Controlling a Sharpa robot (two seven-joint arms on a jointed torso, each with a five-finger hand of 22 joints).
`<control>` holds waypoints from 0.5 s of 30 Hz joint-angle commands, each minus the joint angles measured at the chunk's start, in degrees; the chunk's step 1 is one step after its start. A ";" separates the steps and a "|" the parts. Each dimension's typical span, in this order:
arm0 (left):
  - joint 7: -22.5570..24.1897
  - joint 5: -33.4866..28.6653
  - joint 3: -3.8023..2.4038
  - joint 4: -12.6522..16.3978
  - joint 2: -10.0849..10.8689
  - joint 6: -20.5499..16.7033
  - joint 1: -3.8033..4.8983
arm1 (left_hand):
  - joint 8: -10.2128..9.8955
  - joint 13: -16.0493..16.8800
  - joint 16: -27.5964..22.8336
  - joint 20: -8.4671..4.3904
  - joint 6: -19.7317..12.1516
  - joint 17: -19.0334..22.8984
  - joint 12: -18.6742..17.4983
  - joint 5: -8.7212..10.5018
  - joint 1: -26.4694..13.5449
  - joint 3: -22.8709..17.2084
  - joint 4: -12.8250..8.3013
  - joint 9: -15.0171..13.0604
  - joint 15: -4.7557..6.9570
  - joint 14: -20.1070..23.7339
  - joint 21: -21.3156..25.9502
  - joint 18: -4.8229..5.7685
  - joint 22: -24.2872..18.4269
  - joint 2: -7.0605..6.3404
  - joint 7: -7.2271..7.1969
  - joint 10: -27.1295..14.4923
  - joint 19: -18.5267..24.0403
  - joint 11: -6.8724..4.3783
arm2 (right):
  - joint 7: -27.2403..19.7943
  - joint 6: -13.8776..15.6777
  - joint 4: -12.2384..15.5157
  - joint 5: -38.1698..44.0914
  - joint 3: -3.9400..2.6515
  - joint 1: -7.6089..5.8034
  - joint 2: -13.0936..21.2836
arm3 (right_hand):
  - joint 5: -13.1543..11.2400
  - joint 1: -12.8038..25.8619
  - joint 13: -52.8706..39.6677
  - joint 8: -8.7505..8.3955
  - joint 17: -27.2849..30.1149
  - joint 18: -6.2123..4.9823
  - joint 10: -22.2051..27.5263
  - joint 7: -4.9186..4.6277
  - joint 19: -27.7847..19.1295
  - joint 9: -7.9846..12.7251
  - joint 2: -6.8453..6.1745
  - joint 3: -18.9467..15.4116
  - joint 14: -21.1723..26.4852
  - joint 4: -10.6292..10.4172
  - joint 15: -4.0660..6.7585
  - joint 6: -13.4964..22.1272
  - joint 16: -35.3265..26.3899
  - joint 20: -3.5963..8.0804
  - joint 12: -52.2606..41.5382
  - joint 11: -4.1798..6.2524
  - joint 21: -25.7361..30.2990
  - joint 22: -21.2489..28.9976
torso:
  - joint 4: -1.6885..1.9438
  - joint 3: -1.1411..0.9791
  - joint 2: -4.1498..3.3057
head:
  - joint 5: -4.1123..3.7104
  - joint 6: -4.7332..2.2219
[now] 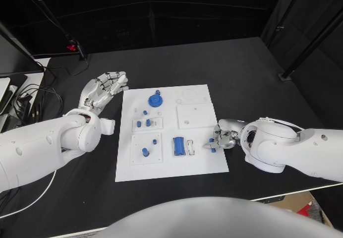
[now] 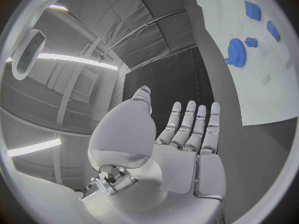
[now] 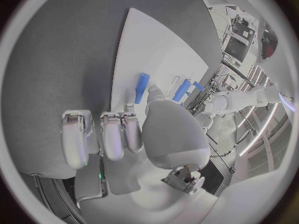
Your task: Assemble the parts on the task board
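From the head view, the white task board (image 1: 171,163) lies in the middle of the black counter (image 1: 236,64). On it sit a blue gear (image 1: 156,100) near the far edge, a few small blue pegs (image 1: 144,121) below it, a blue part (image 1: 145,151) on a square plate at the near left, and a blue cylinder (image 1: 179,146) lying beside a pale slot near the board's middle. The left hand (image 1: 106,88) rests just off the board's left edge, fingers straight and together, holding nothing. The right hand (image 1: 223,136) is at the board's right edge with its fingers curled in, and a small blue piece (image 1: 212,146) shows at its fingertips; whether it is pinched or merely touched cannot be told here.

In the left wrist view, the left hand (image 2: 181,139) is flat and released, fingers side by side over the dark counter (image 2: 168,79), with the blue gear (image 2: 236,51) and other blue parts (image 2: 252,10) on the board (image 2: 249,79) well apart from it.

In the right wrist view, the right hand (image 3: 134,144) hangs over the counter (image 3: 69,50) beside the board (image 3: 156,50). Its thumb tip lies next to a blue cylinder (image 3: 142,87) on the board, and another blue part (image 3: 182,90) lies just beyond.
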State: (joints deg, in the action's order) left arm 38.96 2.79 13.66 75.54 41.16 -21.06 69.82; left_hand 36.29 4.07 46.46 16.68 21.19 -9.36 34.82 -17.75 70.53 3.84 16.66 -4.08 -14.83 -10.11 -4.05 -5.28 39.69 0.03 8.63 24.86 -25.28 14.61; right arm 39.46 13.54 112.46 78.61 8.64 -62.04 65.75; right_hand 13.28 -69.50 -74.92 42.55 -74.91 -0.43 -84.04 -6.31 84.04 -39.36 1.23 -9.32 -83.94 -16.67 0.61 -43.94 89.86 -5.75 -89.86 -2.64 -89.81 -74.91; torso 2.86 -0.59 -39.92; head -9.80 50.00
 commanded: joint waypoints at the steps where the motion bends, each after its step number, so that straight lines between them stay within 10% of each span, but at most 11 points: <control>1: 5.80 -0.01 -0.05 0.30 0.04 0.66 0.08 | 0.19 -0.08 0.15 -0.05 -0.23 0.05 0.25 -0.38 0.01 0.30 0.10 0.09 0.08 0.36 -0.04 0.14 -0.06 0.42 8.15 -0.32 0.20 0.04 | 2.71 -5.12 -0.41 1.90 0.44 0.67 -0.51 | -0.58 -0.83 -15.08 -0.75 -15.09 0.43 -5.96 0.39 5.96 9.73 0.22 -0.24 -6.06 0.16 0.41 0.08 0.14 0.34 -0.14 0.34 -0.19 -15.09 | -0.04 0.03 0.00 | 0.04 0.00; 7: 5.67 -0.01 -0.05 0.51 0.03 0.86 0.06 | 0.20 -0.08 0.17 -0.05 -0.25 0.08 0.27 -0.39 0.02 0.32 0.10 0.09 0.08 0.37 -0.03 0.15 -0.11 0.44 8.15 -0.34 0.24 0.04 | 2.47 -5.26 -0.19 2.83 0.43 1.12 -0.72 | -0.95 -9.90 -15.08 -2.27 -15.09 0.43 -5.96 0.74 5.96 11.48 1.58 2.95 -6.06 3.57 0.61 -0.05 0.14 0.49 -0.14 0.66 -0.19 -15.09 | 0.03 0.00 0.04 | 0.12 0.00; 15: 5.64 -0.01 -0.05 0.43 0.13 0.84 0.05 | 0.20 -0.08 0.17 -0.05 -0.25 0.08 0.27 -0.39 0.02 0.32 0.10 0.09 0.08 0.37 -0.03 0.15 -0.11 0.44 8.15 -0.34 0.24 0.04 | -0.39 -0.92 0.50 1.47 0.43 1.35 -0.61 | -4.82 -16.88 -15.08 -9.93 -15.09 0.43 -5.96 -0.24 5.96 18.30 1.50 10.43 -6.06 5.73 -0.14 -2.71 0.14 0.12 -0.14 -0.09 -0.19 -15.09 | -0.02 0.00 0.06 | 0.16 0.00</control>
State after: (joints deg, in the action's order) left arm 38.96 2.79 13.66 75.91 41.26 -20.84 69.79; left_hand 36.29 4.08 46.45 16.68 21.19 -9.36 34.82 -17.75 70.53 3.84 16.66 -4.08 -14.83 -10.11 -4.04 -5.27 39.65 0.02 8.63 24.86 -25.28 14.61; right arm 38.83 12.84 113.30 81.62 8.34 -61.47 65.13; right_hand 7.97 -85.29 -75.11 37.26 -74.90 -0.42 -84.03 -6.56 83.82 -41.60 2.18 -2.19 -84.14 -13.72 0.81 -46.39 89.86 -5.53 -89.87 -2.26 -89.81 -74.91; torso 2.85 -0.58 -39.89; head -9.67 50.00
